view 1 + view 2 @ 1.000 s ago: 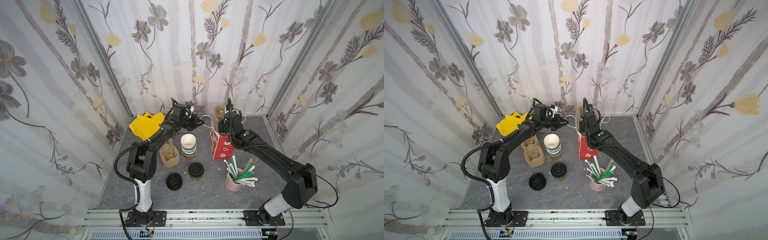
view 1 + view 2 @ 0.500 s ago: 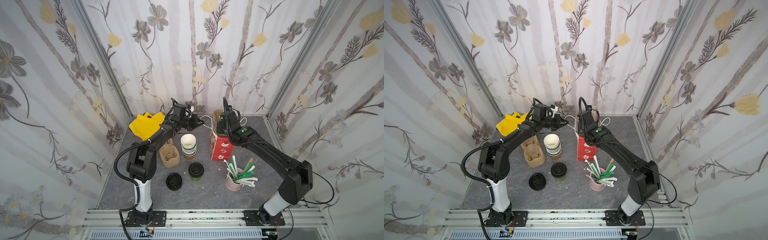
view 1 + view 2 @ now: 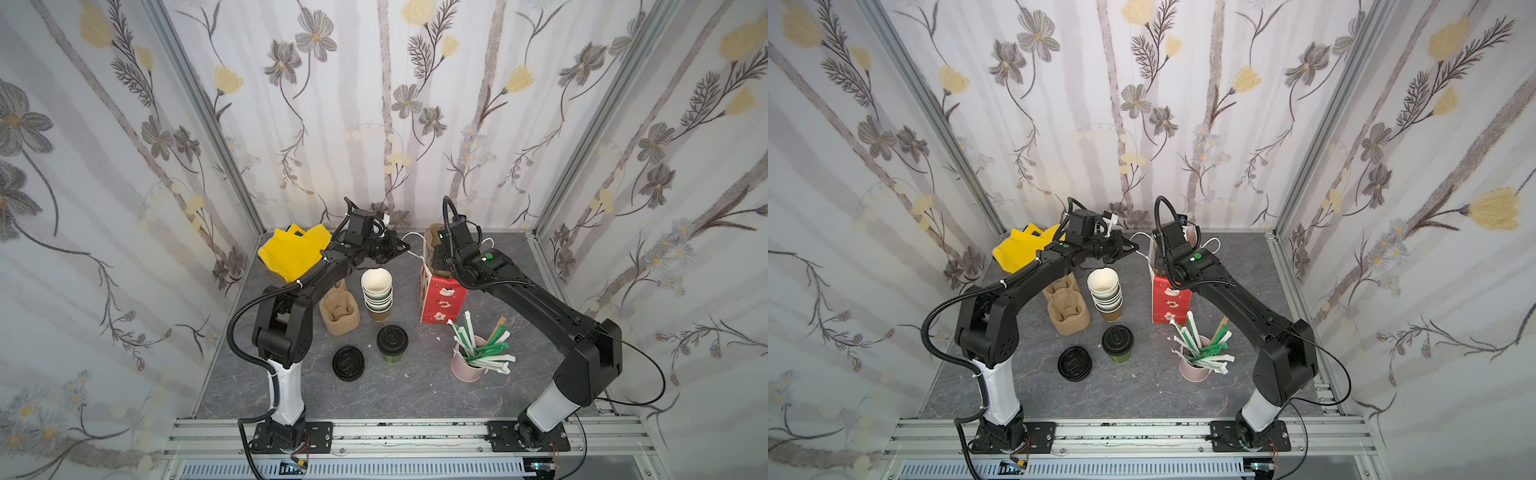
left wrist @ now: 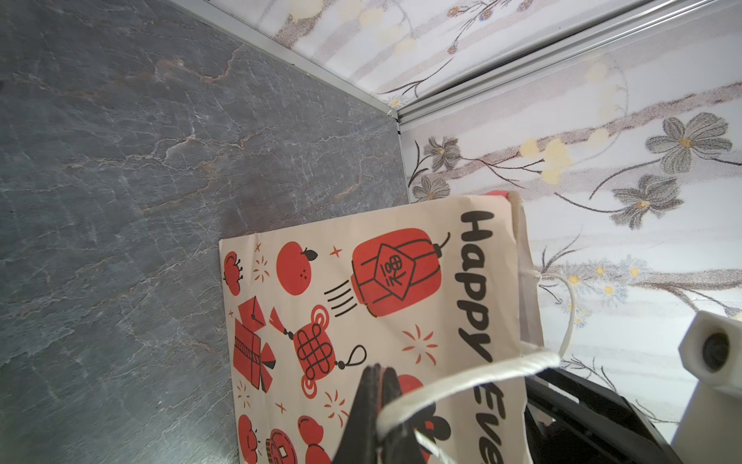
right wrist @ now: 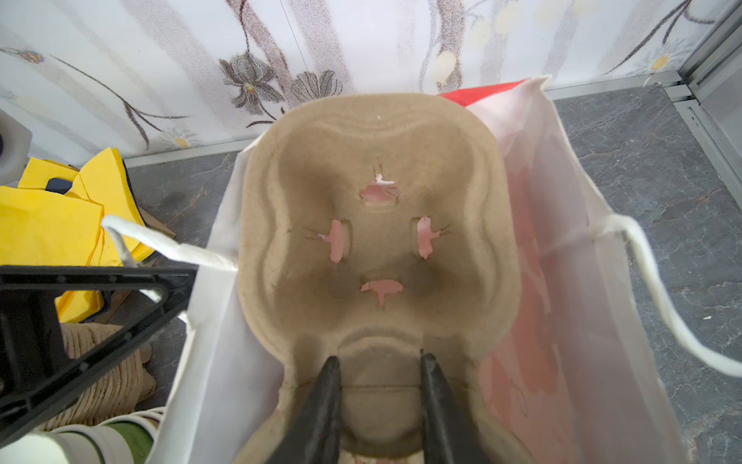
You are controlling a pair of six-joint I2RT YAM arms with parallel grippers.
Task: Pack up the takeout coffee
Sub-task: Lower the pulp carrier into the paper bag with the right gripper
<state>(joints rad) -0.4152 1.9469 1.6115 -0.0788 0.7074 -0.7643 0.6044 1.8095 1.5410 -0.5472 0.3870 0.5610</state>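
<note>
Two holds on the far paper bag (image 3: 442,299): left gripper (image 4: 379,369) pinched its cord handle (image 4: 482,373), right gripper (image 5: 379,361) clasped the pulp carrier (image 5: 377,160) in its mouth.

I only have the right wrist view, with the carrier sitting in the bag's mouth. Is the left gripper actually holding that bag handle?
Observer: Yes. In the left wrist view the left gripper is shut on the white cord handle.
Operator: Where's the lidded coffee?
Observer: In both top views the takeout coffee stands upright on the table, on the near side of the stack of cups. It is not yet in the cup carrier.
Operator: Anything against it?
Observer: No. The pile of black lids lies beside it, with a gap between them.
</note>
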